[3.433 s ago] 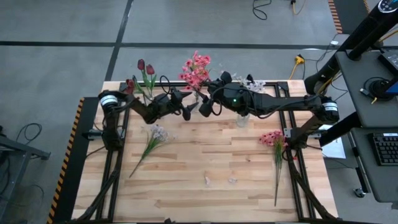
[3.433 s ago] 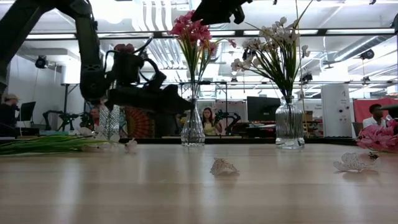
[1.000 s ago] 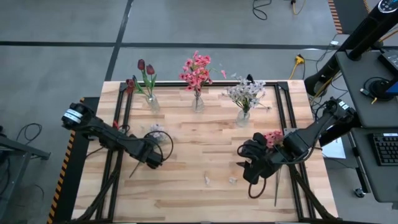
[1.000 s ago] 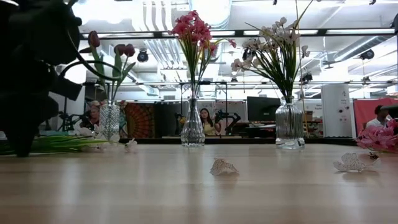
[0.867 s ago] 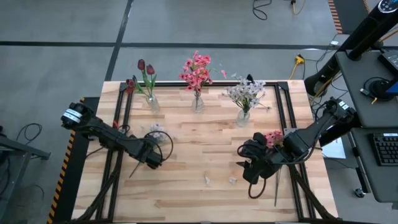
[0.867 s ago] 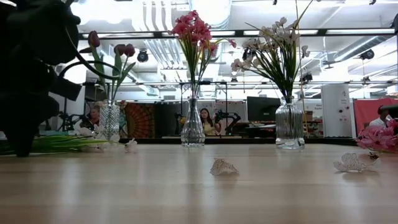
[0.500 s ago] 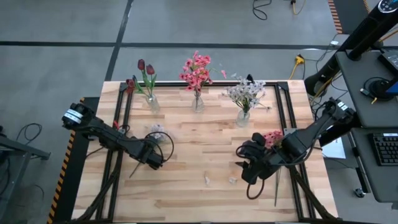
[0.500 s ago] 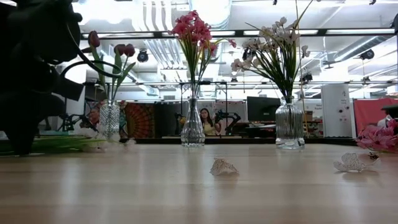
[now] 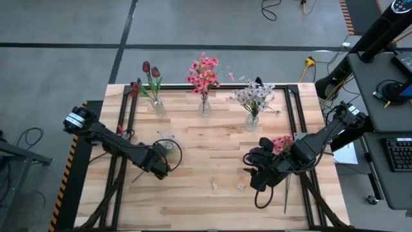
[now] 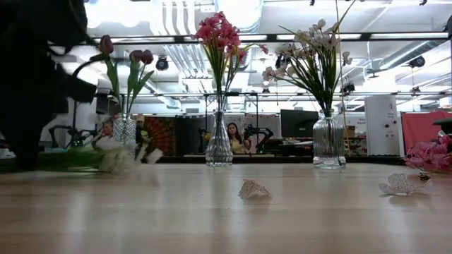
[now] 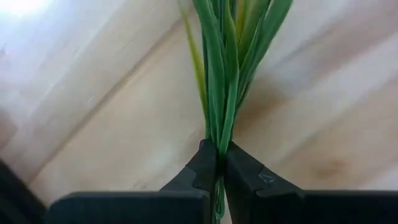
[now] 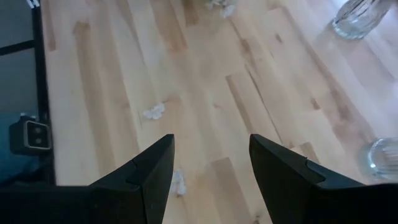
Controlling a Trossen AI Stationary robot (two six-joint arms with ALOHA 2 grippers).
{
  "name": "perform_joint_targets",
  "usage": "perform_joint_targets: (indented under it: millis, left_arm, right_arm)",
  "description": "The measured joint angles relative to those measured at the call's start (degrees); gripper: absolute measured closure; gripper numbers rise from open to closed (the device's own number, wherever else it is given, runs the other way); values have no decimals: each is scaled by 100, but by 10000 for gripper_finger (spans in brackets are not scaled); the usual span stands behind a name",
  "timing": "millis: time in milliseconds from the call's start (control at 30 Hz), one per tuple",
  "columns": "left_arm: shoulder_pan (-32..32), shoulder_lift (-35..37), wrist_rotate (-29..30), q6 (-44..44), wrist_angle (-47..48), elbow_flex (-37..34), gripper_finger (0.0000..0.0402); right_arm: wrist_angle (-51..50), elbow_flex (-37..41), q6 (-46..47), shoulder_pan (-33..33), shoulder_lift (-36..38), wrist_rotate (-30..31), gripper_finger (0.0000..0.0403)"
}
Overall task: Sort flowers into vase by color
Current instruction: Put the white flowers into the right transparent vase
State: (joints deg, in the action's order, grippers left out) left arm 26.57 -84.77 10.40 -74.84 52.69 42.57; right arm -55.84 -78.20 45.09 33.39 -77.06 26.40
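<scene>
Your left end effector (image 11: 219,167) has just snapped from wide apart to pressed together on the green stems of the white-lavender spray (image 9: 165,143), which lies on the table (image 9: 212,161) well in front of the dark red tulip vase (image 9: 156,106). The stems run straight out from between the fingers, blossoms at the far end (low view shows the spray blurred, so it is probably already stirring). Judgement: pick made; the lift and carry to the white-lavender vase (image 9: 250,120) come next. Your right end effector (image 12: 211,168) hovers, fingers spread and empty, just beside the loose pink bloom (image 9: 281,143), in front of that vase.
</scene>
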Motion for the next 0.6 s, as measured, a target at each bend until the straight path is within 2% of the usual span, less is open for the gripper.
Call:
perform_joint_targets:
  millis: [167, 367, 467, 600]
  left_arm:
    - [186, 255, 550, 543, 22, 549, 401]
    - [373, 647, 1808, 1964, -460, 1351, 401]
    - [421, 792, 2161, 3469, -1571, 1566, 401]
    - [399, 878, 1958, 5773, -3996, 1465, 401]
  right_arm:
    - [-69, 140, -34, 103, 0, 415, 202]
    - [230, 672, 146, 365, 0, 1210, 202]
    - [870, 1075, 28, 412, 0, 1380, 202]
    - [2345, 1694, -567, 410, 0, 1489, 202]
